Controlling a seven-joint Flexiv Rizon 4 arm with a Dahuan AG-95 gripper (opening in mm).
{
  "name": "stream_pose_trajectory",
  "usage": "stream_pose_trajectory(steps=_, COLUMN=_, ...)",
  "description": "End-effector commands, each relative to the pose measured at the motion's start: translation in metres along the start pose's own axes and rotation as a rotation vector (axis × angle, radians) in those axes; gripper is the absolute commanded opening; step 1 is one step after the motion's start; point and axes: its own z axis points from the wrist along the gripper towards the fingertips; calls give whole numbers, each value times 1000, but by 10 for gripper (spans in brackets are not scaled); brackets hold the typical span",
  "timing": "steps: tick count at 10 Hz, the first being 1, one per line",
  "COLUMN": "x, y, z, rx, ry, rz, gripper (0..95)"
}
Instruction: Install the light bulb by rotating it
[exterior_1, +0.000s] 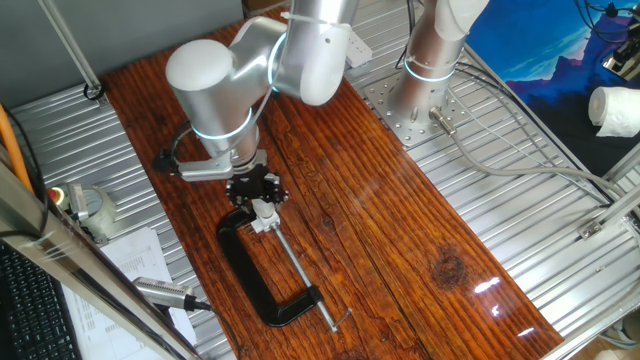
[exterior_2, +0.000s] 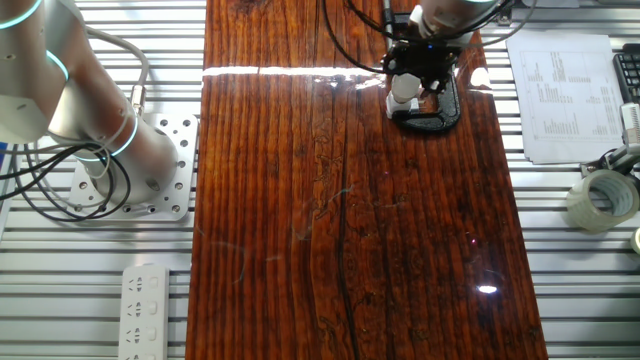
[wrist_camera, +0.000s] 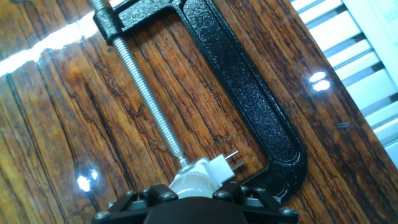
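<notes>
Gripper (wrist_camera: 194, 198) is sitting at bottom centre of the hand view, its fingers closing around the light bulb (wrist_camera: 189, 182). Only the bulb's rounded whitish head is showing; its base is hidden. A white socket block (wrist_camera: 219, 167) is lying just beside it, inside the black C-clamp (wrist_camera: 249, 93) on the wooden table (wrist_camera: 74, 124).

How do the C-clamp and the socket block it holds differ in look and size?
The C-clamp is black with a rough cast surface; the socket block is smooth and white. The clamp is far larger, its frame curving around the block, which is small and sits between the screw tip and the jaw. The clamp lies mostly in view; the block is partly hidden under the gripper. Both rest on the wooden table.
</notes>
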Motion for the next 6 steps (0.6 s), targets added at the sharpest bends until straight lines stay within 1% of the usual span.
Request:
stream_pose_trajectory(steps=1, x=2, y=1, z=-1, rx=6, ry=16, rz=10, gripper=570)
stream_pose_trajectory(steps=3, x=2, y=1, z=-2, rx=12, ry=37, rz=23, gripper=570)
stream_pose_trajectory(steps=5, x=2, y=2, z=-2, rx=14, ry=43, rz=28, gripper=570)
stream_pose_trajectory(steps=6, x=2, y=2, z=-2, rx=17, ry=51, rz=31, gripper=570)
